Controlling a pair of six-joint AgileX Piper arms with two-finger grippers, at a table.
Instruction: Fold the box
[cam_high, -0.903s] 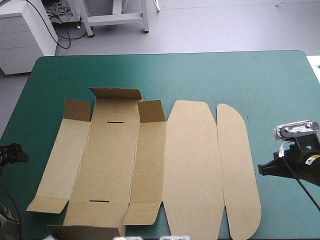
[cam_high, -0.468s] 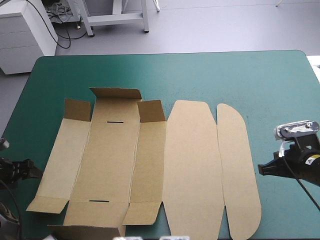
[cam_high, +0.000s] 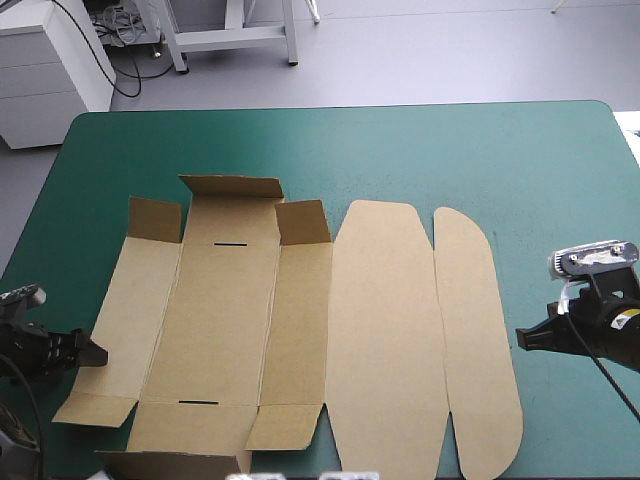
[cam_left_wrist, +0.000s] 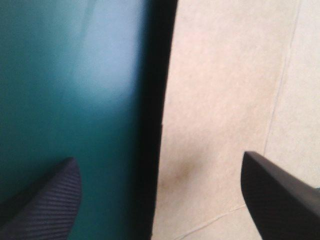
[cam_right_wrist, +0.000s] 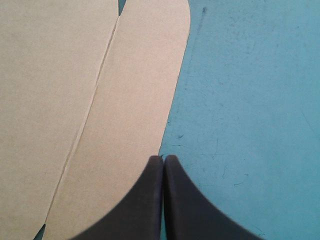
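The brown box (cam_high: 300, 330) lies as a flat cut sheet across the middle of the teal-green table, its small far flaps (cam_high: 232, 187) tilted up a little. My left gripper (cam_high: 92, 353) is low at the sheet's left edge. In the left wrist view this gripper (cam_left_wrist: 160, 192) is open, and the edge of the box (cam_left_wrist: 225, 100) runs between its fingers. My right gripper (cam_high: 522, 338) hovers just off the rounded right flap (cam_high: 478, 340). In the right wrist view it (cam_right_wrist: 163, 160) is shut, its tip at the edge of that flap (cam_right_wrist: 125, 100).
Bare teal-green cover (cam_high: 450, 150) stretches beyond the box toward the far edge and on the right side. A white cabinet (cam_high: 45, 70) stands off the table past the far left corner.
My left gripper has come in from the table's left edge toward the box's left panel. The right gripper and the box have not moved.
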